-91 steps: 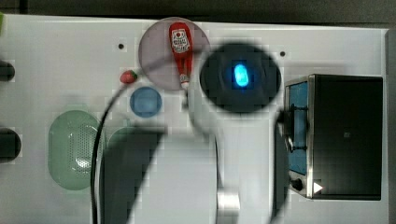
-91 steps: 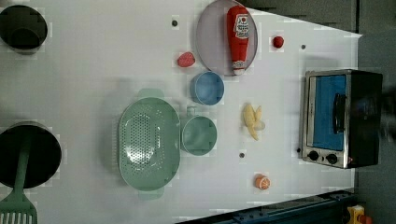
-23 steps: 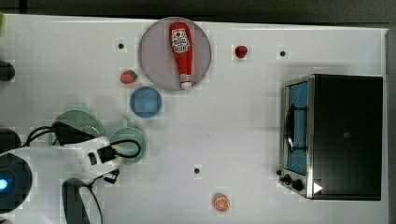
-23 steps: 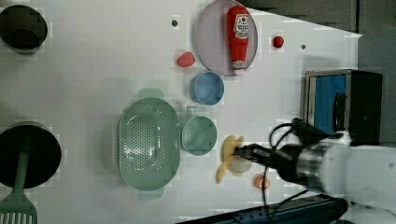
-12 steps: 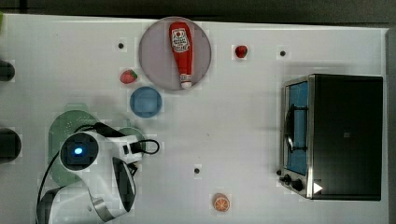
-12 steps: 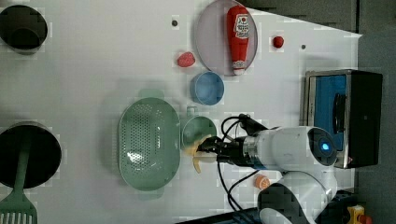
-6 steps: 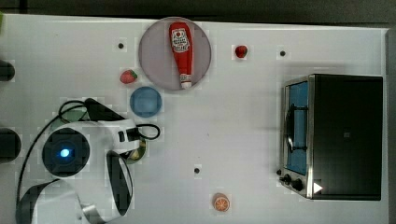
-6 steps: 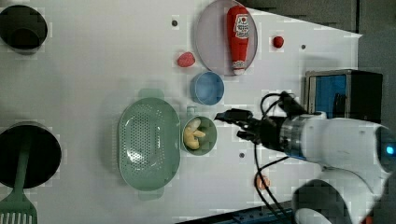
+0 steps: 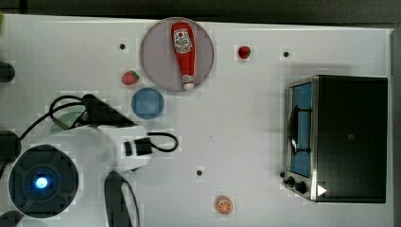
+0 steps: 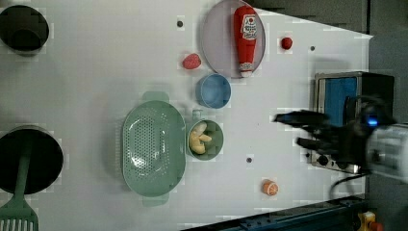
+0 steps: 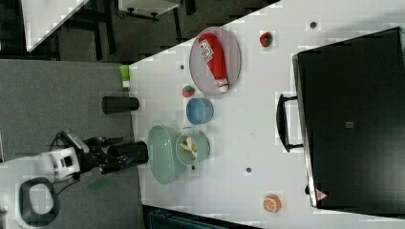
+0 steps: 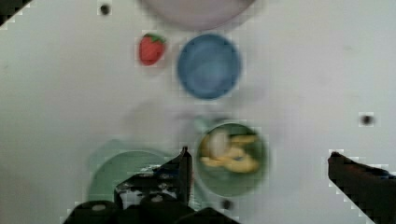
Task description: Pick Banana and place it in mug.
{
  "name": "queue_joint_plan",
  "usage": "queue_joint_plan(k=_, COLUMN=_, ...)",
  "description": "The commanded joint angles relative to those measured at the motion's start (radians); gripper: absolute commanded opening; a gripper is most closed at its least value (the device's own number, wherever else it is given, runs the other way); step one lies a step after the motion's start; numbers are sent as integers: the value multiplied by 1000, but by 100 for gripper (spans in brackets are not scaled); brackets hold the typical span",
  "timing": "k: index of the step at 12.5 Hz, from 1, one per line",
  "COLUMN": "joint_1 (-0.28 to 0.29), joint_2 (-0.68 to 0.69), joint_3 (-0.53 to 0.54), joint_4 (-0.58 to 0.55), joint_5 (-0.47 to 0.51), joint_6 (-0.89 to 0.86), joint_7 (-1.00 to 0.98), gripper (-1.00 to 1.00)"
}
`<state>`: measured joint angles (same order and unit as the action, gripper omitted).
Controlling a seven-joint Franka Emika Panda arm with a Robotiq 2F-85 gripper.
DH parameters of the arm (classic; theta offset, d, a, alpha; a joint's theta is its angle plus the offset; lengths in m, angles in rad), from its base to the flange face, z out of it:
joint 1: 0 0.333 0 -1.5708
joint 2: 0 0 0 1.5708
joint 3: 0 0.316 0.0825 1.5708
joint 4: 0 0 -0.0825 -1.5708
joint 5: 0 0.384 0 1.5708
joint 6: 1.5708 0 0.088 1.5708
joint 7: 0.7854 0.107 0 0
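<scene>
Yellow banana (image 10: 198, 140) lying inside teal-green mug (image 10: 215, 150), curled against inner wall, confirmed in left view, in right view (image 11: 189, 147) and in wrist view (image 12: 229, 155). Mug (image 11: 201, 145) standing upright on white tabletop (image 10: 96, 67), touching or just beside green perforated basket (image 10: 153, 148); exact contact not discernible. Mug handle stub pointing toward blue cup (image 10: 213, 90).

Hand (image 10: 298, 130) spread fully wide, holding nothing, raised clear of mug and well apart from it in left view, toward toaster oven (image 10: 344, 96). Two dark fingers (image 12: 180, 170) framing mug (image 12: 254, 175) in wrist view, one on either side, neither touching it.

Remaining items, placed relative to mug:
- Blue cup near, on handle side, empty.
- Strawberry (image 10: 191, 61) beyond blue cup.
- Grey plate (image 10: 216, 43) beyond blue cup, carrying red ketchup bottle (image 10: 245, 38) laid flat.
- Small red fruit (image 10: 286, 43) past plate, well apart.
- Orange slice (image 10: 270, 187) on tabletop, well apart, on side away from blue cup.
- Basket on far side from toaster oven.
- Green spatula (image 10: 17, 202) resting across dark round pan (image 10: 45, 149), beyond basket.
</scene>
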<state>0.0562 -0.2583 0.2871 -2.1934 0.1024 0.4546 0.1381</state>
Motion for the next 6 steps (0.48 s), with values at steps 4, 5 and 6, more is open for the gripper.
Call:
queue_joint_plan(k=4, joint_1=-57, joint_2=13, joint_3=-243, joint_4=166, joint_5=-100, joint_6=-173, joint_7=-45, gripper=100)
queue_joint_plan(k=5, joint_1=-57, joint_2=10, joint_3=-271, joint_4=174, joint_5=-115, joint_6=-188, joint_7=-52, gripper=100)
queue_joint_plan(k=6, joint_1=-57, joint_2=7, joint_3=-297, joint_4=181, joint_5=-116, joint_6=-194, joint_7=-68, gripper=100)
